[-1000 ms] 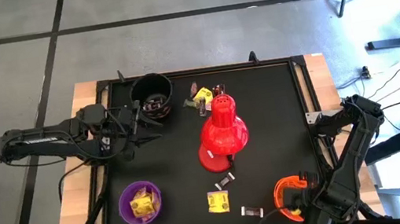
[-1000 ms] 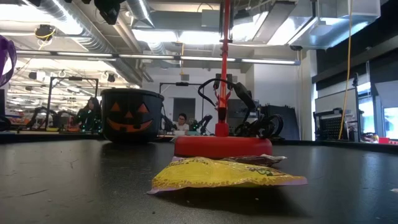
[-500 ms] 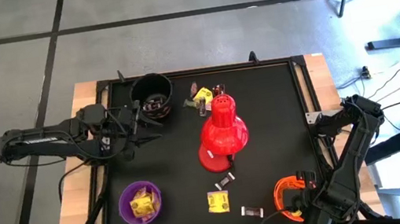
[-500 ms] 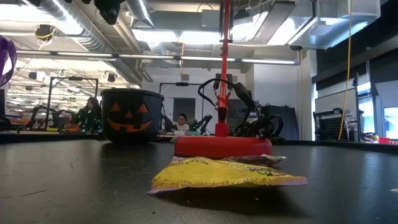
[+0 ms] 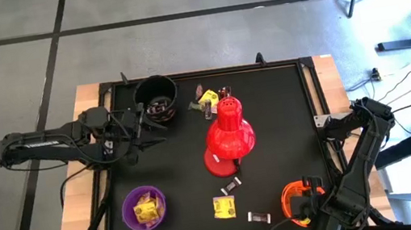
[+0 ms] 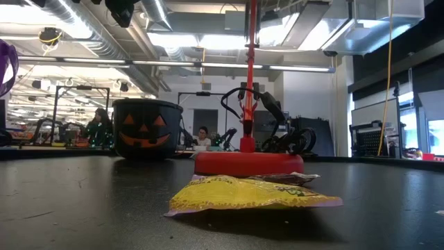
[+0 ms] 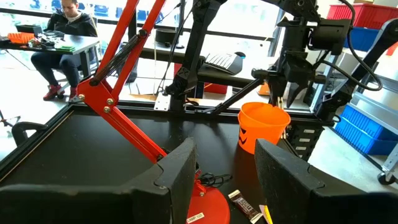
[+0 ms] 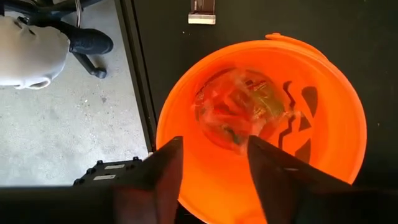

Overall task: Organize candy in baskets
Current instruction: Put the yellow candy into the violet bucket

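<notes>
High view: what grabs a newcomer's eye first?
The red desk lamp standing mid-table, candy scattered around it. Then the orange bucket at the near right corner, the right gripper open directly above it, clear-wrapped sweets at its bottom. The left gripper waits by the black bucket.

hidden: orange bucket [image 5: 298, 200] partly under right arm | cut off: purple bucket [image 6: 7, 66] at low view's edge
</notes>
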